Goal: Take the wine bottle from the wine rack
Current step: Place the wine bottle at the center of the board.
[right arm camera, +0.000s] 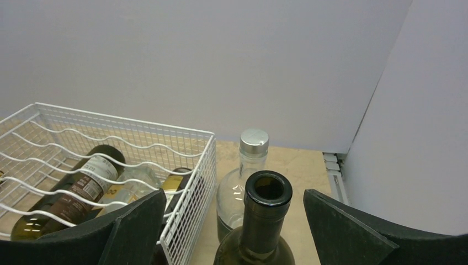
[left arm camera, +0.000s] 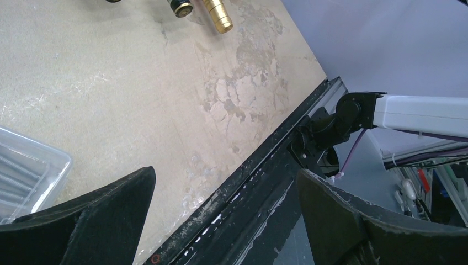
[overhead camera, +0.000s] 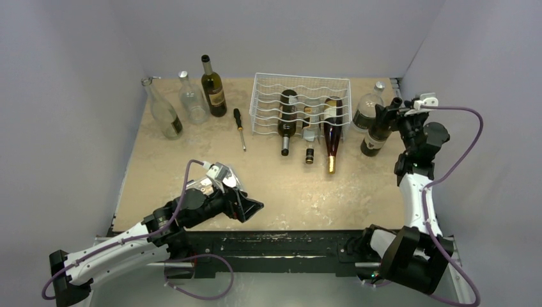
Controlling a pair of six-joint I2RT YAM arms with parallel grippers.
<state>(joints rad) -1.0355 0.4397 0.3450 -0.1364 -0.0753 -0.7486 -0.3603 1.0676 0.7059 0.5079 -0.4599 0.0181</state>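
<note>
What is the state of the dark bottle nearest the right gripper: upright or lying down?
Upright: the dark bottle stands outside the wine rack, its open mouth facing up.

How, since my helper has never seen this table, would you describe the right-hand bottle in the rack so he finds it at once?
Find the white wire rack at the back middle of the table. Three bottles lie in it, necks pointing toward the near edge; take the rightmost bottle. It alone has a gold foil neck; its neighbours end in black tops.
</note>
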